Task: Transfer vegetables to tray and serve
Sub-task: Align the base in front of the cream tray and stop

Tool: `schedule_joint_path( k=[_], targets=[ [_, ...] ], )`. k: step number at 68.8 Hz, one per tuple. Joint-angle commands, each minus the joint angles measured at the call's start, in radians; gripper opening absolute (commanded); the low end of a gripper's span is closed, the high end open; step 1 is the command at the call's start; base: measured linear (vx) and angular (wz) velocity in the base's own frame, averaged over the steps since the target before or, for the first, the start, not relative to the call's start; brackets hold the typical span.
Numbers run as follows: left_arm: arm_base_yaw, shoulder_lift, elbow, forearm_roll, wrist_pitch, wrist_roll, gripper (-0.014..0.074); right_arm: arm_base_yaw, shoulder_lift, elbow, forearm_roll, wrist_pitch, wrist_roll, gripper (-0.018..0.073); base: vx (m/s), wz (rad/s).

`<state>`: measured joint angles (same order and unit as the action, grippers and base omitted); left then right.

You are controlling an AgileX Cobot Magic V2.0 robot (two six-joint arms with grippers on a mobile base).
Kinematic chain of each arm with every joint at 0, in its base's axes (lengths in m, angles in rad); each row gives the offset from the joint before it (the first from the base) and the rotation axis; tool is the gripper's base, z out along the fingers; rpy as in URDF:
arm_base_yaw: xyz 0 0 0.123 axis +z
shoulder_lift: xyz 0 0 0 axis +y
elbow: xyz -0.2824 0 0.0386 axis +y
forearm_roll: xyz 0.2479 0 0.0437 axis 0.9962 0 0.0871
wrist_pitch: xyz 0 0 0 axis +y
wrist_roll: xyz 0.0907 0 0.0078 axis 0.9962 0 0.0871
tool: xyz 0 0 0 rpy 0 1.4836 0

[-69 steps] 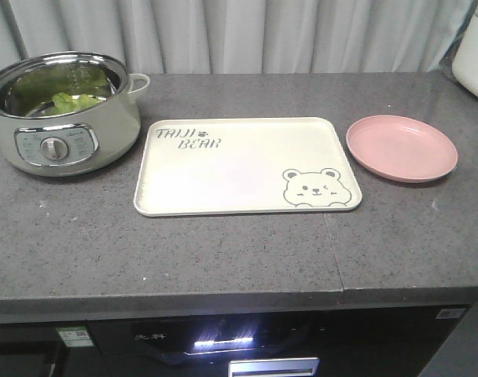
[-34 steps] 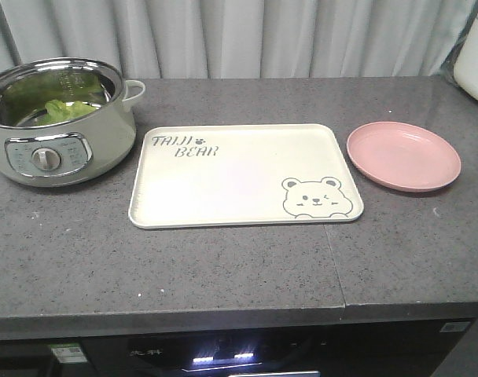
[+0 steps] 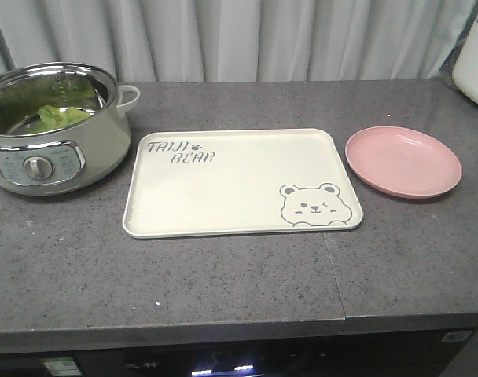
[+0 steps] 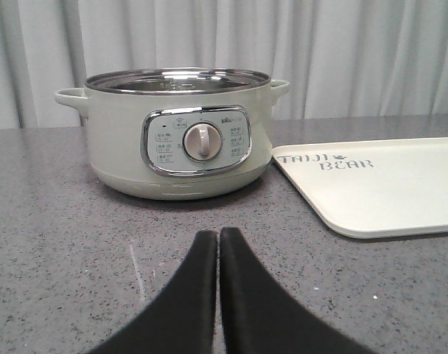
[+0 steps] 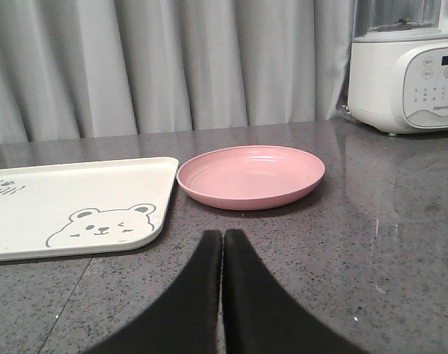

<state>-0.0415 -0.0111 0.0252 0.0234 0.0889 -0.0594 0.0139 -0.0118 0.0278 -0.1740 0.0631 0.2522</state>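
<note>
The ruffled green lettuce leaves [image 3: 56,116] lay inside the pale-green, steel-lined electric pot [image 3: 105,153] at the grey stone desk's [image 3: 223,275] left end, straight ahead of the left fingers [image 4: 198,287], which were pressed together. The right fingers [image 5: 242,295], likewise closed, faced a round pink plate [image 5: 250,177], farther off.

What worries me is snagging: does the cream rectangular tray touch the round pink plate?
Apart. The front view shows bare grey counter between cream tray and pink plate.

Green lettuce leaves [image 3: 56,118] inside pot [image 3: 105,148], cream bear tray [image 3: 239,188] flat alongside
</note>
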Motion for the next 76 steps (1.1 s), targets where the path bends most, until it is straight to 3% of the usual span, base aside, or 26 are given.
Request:
schedule_joint_path(
  k=[1,76],
  targets=[
    [0.001,-0.015,0.028,-0.003,-0.071,-0.009,-0.0006,-0.006,-0.005,0.016,-0.012,-0.078,-0.003,-0.0003,0.03,-0.01],
    [0.001,-0.015,0.028,-0.003,-0.071,-0.009,-0.0006,-0.006,-0.005,0.016,-0.012,-0.078,-0.003,-0.0003,0.04,-0.01]
  ],
)
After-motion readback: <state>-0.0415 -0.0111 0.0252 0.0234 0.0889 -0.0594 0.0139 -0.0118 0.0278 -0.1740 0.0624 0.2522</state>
